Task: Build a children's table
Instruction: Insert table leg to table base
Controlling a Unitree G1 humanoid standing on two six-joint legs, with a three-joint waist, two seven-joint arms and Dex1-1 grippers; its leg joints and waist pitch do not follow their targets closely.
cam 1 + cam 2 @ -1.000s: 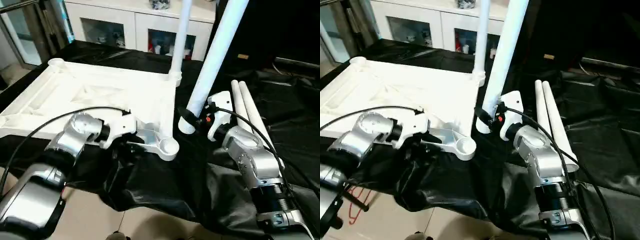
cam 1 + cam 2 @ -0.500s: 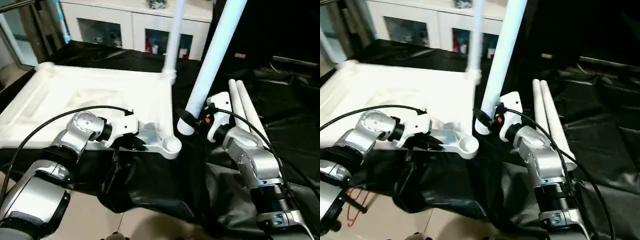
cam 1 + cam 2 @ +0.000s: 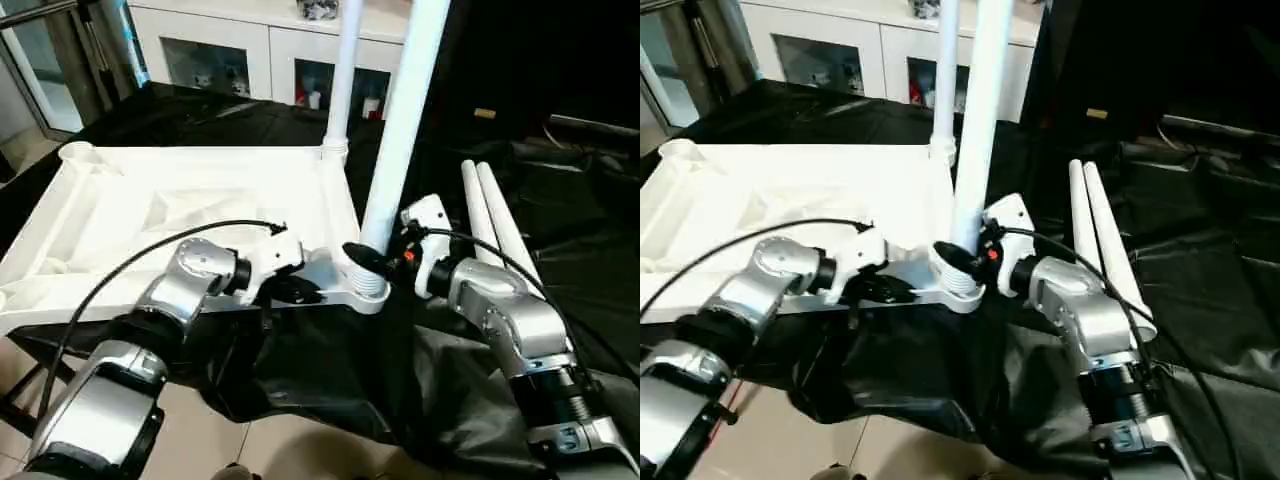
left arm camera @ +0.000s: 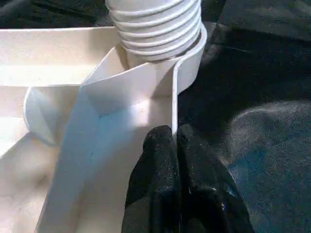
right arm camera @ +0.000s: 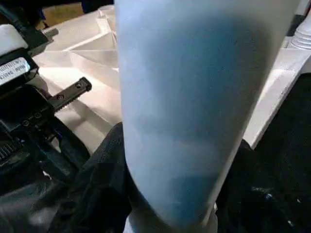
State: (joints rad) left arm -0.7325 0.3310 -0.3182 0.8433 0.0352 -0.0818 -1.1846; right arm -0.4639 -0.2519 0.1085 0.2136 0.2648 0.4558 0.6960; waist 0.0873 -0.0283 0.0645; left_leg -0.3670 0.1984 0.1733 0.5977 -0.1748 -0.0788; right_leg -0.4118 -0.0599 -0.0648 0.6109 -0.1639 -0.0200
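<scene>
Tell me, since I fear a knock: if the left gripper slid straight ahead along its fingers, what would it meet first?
Probably the ribbed threaded end of the long white tapered leg, seated in the white plastic tabletop's round corner socket. The left gripper, pinching the tabletop's thin edge wall, points along it.

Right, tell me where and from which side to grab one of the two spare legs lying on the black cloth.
Take the outer spare leg around its middle, from above, claw spanning the tube. It lies flat on the black cloth tight against the second leg, so only its outer flank and top look free. The right claw is busy with the upright leg.
</scene>
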